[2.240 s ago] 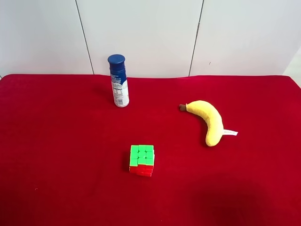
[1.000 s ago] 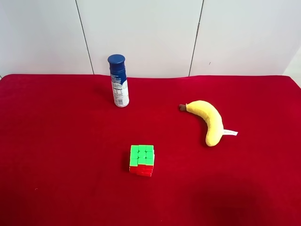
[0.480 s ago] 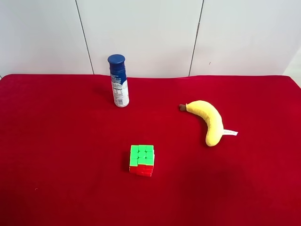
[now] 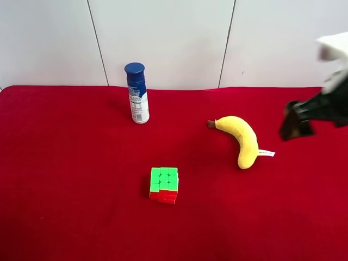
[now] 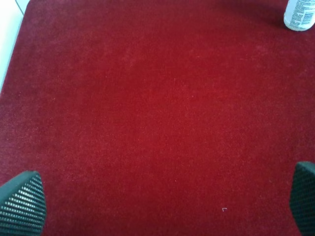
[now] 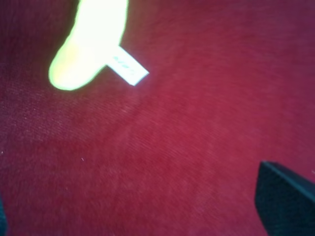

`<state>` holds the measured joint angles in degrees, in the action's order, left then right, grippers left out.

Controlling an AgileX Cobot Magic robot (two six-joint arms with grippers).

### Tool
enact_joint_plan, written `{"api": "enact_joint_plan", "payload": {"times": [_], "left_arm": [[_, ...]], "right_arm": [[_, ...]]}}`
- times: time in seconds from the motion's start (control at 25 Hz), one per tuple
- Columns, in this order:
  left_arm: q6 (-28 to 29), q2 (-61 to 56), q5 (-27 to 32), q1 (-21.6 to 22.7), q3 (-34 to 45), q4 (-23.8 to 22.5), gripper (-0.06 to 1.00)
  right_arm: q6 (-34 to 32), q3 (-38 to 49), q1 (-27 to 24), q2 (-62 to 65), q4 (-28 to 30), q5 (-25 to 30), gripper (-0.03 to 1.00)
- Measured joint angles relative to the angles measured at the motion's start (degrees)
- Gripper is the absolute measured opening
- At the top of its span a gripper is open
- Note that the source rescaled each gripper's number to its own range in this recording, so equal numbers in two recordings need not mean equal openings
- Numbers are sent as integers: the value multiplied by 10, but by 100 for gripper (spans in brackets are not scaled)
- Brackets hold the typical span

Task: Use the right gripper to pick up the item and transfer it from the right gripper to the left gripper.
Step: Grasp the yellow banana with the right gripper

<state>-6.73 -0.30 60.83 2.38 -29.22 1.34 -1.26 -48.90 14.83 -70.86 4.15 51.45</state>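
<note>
This looks like a robot test bench in a lab: the counter [image 4: 65, 163] is draped edge to edge in plain red velvet-like cloth and backed by a white panel wall [image 4: 163, 38] with thin vertical seams. Unrelated props sit well apart on the cloth like staged test pieces, a blue-capped bottle [image 4: 137, 93] at 11 o'clock, a puzzle cube [image 4: 164, 185] near 6 o'clock and a plush banana [image 4: 242, 138] at 3 o'clock. Farther out toward 2 o'clock, the right gripper [image 4: 296, 129], black under a white housing, hangs above the counter.
</note>
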Motion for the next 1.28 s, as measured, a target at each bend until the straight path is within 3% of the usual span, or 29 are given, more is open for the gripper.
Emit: {"api": "enact_joint_plan", "payload": {"times": [0.36,0.6,1.0,1.12,1.28], "left_arm": [[0,0,0,0,0,0,100],[0,0,0,0,0,0,100],[0,0,0,0,0,0,100],[0,0,0,0,0,0,100],[0,0,0,0,0,0,100]], "right_arm": [[-5,0,3,-201,-15,-139,100],[-5,0,3,-300,-60,-248,100],[-5,0,3,-347,-72,-318,100],[-5,0,3,-347,-72,-324,89],[-5,0,3,-347,-72,-319,58]]}}
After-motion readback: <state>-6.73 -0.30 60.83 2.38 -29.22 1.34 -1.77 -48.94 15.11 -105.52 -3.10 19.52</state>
